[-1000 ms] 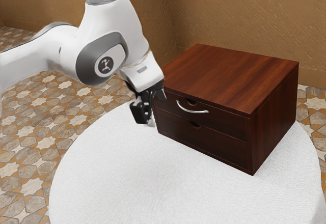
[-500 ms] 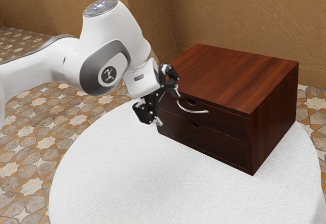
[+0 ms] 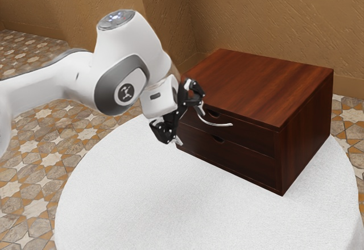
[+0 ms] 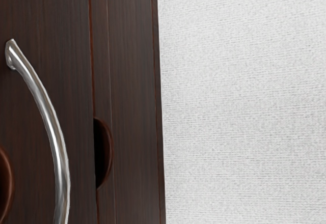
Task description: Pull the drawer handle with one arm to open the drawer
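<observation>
Single Franka arm at the drawer unit. The gripper [image 3: 185, 117] was turned on its side just in front of the cabinet's [image 3: 259, 82] near corner, with its fingers [image 3: 195, 90] spread wide and nothing held between them. The curved silver handle [image 3: 215, 123] lay just beyond the gripper, its nearer end close by the upper finger; whether the two touched could not be told. The handle was mounted on the upper drawer [image 3: 247, 129], whose front sat flush with that of the lower drawer [image 3: 227, 154], so the upper drawer was still closed. In the wrist view, the handle [image 4: 48, 127] arched across the upper drawer [image 4: 66, 40] directly ahead of the hand, the lower drawer [image 4: 127, 56] with its dark finger notch [image 4: 102, 152] lay beside it, and the white bench [image 4: 244, 107] lay beyond that. The cabinet stood on the round white bench [image 3: 170, 204], which extended beneath the gripper.
</observation>
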`<state>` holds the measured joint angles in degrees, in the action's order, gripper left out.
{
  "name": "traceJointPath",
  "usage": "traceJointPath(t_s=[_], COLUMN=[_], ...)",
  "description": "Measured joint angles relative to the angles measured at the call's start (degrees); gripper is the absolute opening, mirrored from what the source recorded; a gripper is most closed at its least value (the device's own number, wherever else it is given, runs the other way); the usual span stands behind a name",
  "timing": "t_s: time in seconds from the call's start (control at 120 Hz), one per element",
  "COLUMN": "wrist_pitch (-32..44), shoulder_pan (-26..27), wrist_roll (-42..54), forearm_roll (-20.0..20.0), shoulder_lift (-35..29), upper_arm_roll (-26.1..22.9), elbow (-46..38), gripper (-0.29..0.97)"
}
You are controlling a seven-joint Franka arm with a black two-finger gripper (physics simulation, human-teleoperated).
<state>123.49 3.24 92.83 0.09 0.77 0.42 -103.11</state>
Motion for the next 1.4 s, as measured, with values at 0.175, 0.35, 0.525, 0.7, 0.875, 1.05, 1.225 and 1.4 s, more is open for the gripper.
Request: traceJointPath(t_s=[0.175, 0.35, 0.525, 0.7, 0.875, 1.05, 1.225, 1.4], wrist_pitch=[1.95, 3.38, 4.18, 4.74, 5.02, 5.63, 5.87, 5.92], shoulder_pan=[-0.05, 0.06, 0.31, 0.74, 1.25, 1.15, 0.74, 0.95], wrist_roll=[1.35, 2.36, 3.11, 3.68, 4.12, 4.46, 4.7, 4.8], forearm_roll=[0.0, -0.13, -0.17, -0.18, -0.18, -0.2, -0.18, -0.2], shoulder_lift=[-0.03, 0.03, 0.05, 0.06, 0.06, 0.07, 0.09, 0.03], upper_arm_roll=[-0.06, -0.07, -0.07, -0.07, -0.07, -0.08, -0.13, -0.02], elbow=[-1.05, -1.5, -1.78, -2.03, -2.11, -2.75, -2.8, -2.82], gripper=[0.64, 0.62, 0.62, 0.6, 0.51, 0.49, 0.38, 0.26])
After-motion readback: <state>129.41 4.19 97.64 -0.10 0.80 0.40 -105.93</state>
